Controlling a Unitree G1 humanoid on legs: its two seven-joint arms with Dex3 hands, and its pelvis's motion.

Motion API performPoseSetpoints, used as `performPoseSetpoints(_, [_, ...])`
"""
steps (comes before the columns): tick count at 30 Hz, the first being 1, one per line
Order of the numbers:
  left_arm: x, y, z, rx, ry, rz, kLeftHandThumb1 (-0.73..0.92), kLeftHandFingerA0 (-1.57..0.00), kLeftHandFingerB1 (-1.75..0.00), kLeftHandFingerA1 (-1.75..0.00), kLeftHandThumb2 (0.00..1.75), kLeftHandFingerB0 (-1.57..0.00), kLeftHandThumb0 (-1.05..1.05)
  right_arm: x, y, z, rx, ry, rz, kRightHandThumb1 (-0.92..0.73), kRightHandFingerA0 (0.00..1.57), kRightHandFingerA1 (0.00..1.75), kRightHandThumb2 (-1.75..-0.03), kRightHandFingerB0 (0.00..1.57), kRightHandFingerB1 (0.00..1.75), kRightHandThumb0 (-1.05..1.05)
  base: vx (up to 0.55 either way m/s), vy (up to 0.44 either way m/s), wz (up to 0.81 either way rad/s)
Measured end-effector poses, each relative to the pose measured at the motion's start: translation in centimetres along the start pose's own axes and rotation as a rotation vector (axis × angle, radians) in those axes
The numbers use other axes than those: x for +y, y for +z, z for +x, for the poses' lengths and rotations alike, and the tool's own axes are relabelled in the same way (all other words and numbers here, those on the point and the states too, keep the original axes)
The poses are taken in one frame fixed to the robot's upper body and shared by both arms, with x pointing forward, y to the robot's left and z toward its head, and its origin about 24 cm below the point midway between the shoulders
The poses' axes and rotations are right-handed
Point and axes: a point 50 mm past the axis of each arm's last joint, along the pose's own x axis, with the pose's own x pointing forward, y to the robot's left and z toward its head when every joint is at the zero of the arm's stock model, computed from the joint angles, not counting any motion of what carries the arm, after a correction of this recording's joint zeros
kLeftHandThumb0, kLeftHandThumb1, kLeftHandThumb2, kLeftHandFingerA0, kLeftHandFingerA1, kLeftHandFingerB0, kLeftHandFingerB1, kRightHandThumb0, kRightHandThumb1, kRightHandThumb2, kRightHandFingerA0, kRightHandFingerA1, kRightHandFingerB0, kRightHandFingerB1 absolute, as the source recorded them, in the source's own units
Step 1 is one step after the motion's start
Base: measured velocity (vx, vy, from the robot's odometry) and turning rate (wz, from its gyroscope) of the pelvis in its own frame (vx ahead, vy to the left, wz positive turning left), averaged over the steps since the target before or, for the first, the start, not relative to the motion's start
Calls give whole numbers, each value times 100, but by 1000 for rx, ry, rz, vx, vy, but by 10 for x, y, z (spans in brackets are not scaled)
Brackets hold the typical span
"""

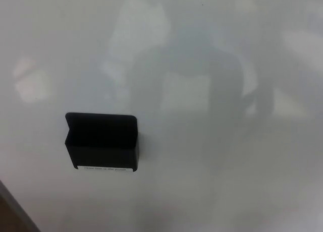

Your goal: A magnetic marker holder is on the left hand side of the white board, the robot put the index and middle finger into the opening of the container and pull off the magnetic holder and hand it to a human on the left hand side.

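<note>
Task status: nothing done so far, as far as this view shows. The magnetic marker holder (101, 141) sits flat on the whiteboard (227, 181), lower left of the frame, seated and square, with no tilt or lifted edge that I can make out. Its opening faces up and looks dark inside; I can't tell whether any markers are in it. A pale label strip (106, 168) runs along its bottom edge, text too blurred to read.

Left to do, by my reckoning: all of it. Bring my left hand to the holder, hook two fingers into the opening, pull it off the board, pass it to the person on my left.

My hands: neither shows in the head view. No forearm, no fingers. So I cannot say whether my fingers are spread, closed or holding anything, and I can't place the holder relative to them beyond this: it is somewhere ahead of where they must be, with no part of me touching it.

Other notes: the board surface carries a dim grey reflection (202, 85), upper centre to right, shape vague. A dark strip at the bottom-left corner (12, 214) looks like the board's edge. No person visible.
</note>
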Motion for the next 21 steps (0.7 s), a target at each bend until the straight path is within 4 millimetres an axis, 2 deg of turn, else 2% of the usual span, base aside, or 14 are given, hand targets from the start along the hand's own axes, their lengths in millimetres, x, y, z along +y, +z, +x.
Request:
performPoseSetpoints(3, [1, 15, -2, -101, -7, -3, 48, -53, -42, -43, 60, -46, -24, 3, 6, 1, -51, -4, 3, -73, 85, 53, -62, 44, 34, -26, 0, 0, 0])
performPoseSetpoints(5, [1, 36, -5, -219, -14, 18, 48, -53, -42, -43, 60, -46, -24, 4, 11, 2, -88, -9, 3, -73, 85, 53, -62, 44, 34, -26, 0, 0, 0])
performPoseSetpoints(6, [1, 43, -7, -257, -18, 27, 50, -71, -40, -46, 55, -52, -20, 4, 12, 2, -99, -10, 3, -72, 85, 52, -62, 44, 34, -28, 0, 0, 0])
performPoseSetpoints(7, [1, 51, -8, -299, -22, 36, 50, -71, -40, -46, 55, -52, -20, 5, 14, 2, -111, -13, 4, -72, 85, 52, -62, 44, 34, -28, 0, 0, 0])
performPoseSetpoints(8, [1, 68, -12, -379, -30, 58, 49, -74, -42, -46, 54, -57, -24, 5, 16, 3, -129, -16, 4, -72, 85, 52, -62, 44, 34, -27, 0, 0, 0])
performPoseSetpoints(9, [1, 73, -13, -400, -32, 65, 49, -74, -42, -46, 54, -57, -24, 5, 16, 3, -133, -16, 3, -72, 85, 52, -62, 44, 34, -27, 0, 0, 0])
performPoseSetpoints(10, [2, 81, -15, -434, -33, 77, 49, -64, -41, -45, 55, -56, -24, 5, 17, 3, -140, -17, 3, -72, 84, 52, -62, 43, 34, -27, 0, 0, 0])
performPoseSetpoints(12, [6, 109, -23, -555, -32, 127, 49, -64, -41, -45, 55, -56, -24, 5, 20, 3, -163, -21, 3, -72, 84, 52, -62, 43, 34, -27, 0, 0, 0])
performPoseSetpoints(15, [9, 136, -33, -663, -32, 179, 49, -59, -38, -40, 55, -57, -21, 6, 22, 3, -182, -26, 3, -72, 85, 54, -63, 43, 35, -27, 0, 0, 0])
performPoseSetpoints(18, [12, 176, -52, -823, -33, 269, 49, -59, -38, -40, 55, -57, -21, 6, 24, 3, -210, -34, 5, -72, 85, 54, -63, 43, 35, -27, 0, 0, 0])
performPoseSetpoints(19, [12, 183, -56, -850, -33, 285, 47, -60, -38, -40, 54, -58, -20, 6, 25, 3, -215, -35, 5, -72, 84, 53, -63, 41, 34, -28, 0, 0, 0])
performPoseSetpoints(21, [10, 216, -74, -981, -39, 373, 46, -60, -39, -41, 54, -58, -17, 6, 27, 2, -237, -42, 6, -72, 84, 53, -63, 42, 34, -27, 0, 0, 0])
